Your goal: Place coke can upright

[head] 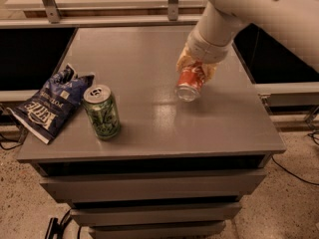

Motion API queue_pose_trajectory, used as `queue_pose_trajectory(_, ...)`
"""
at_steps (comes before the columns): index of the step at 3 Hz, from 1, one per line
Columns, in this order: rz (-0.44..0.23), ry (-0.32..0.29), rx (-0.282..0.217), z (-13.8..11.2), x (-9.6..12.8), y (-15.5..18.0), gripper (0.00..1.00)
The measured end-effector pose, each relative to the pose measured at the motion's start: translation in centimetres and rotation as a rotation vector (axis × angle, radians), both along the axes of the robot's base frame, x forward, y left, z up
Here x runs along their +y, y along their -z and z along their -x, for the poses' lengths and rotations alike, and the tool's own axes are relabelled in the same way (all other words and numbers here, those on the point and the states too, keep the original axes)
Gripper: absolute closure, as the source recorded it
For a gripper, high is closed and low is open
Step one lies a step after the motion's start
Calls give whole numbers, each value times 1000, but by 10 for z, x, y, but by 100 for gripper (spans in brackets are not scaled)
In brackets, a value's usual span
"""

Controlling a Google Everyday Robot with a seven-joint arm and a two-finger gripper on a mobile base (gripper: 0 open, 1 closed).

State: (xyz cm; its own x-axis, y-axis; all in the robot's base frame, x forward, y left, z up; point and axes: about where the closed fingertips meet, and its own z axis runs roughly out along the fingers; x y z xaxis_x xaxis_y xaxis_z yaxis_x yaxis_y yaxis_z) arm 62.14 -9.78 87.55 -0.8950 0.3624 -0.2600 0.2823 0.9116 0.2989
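Over the right-centre of the table [144, 49]: claw [195, 69] pinching the coke can [190, 82] about its upper body, its pale fingers either side of the can. Can tilted, silver end facing down and toward the camera, low over the surface; whether that end touches the table, cannot tell. Which end it is, also unclear.

Step in hand (judgement): bring the can to vertical and set it down.
- Rotate the wrist until the can axis is plumb before lowering; releasing on a tilt risks it tipping and rolling.
- Lower until the base sits flat, then spread the claw slowly.
- Withdraw straight up, so neither finger drags the wall.
- Green can [102, 111] and chip bag [49, 101] sit well apart at left; no interference expected.
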Motion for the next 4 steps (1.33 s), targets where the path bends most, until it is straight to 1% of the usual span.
queue_pose_trajectory(1,-116,-85,-100,-1,-11,12,100)
queue_pose_trajectory(2,-141,-74,-208,-5,-47,-4,100)
queue_pose_trajectory(3,-131,-83,-206,-5,-43,-3,100)
queue_pose_trajectory(4,-162,-124,-237,-8,-41,-4,100)
